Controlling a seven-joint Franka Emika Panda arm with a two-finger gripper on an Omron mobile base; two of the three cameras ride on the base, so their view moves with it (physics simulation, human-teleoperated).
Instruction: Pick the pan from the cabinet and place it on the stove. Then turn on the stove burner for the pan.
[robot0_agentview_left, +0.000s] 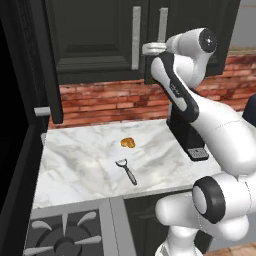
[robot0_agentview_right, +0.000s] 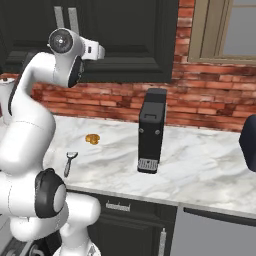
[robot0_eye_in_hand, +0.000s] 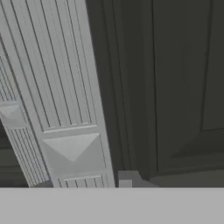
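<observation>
My two-finger gripper (robot0_agentview_left: 150, 48) is clamped on the lower end of the right long silver bar handle (robot0_agentview_left: 162, 22) of the dark black-green panelled wall cabinet (robot0_agentview_left: 95, 40); in the hand view the bar sits between my tips. The door looks only slightly ajar, so the round black frying pan is presumably behind it.

To do this well: pull along the door's arc, keep the grip square, don't slip off the bar's end.

Count: two bar handles side by side, one silver-headed peeler (robot0_agentview_left: 127, 170), one small orange lump (robot0_agentview_left: 127, 142), one black boxy appliance (robot0_agentview_right: 151, 130), and one black pronged grate (robot0_agentview_left: 65, 235) of the grey steel stove (robot0_agentview_left: 107, 220).
</observation>
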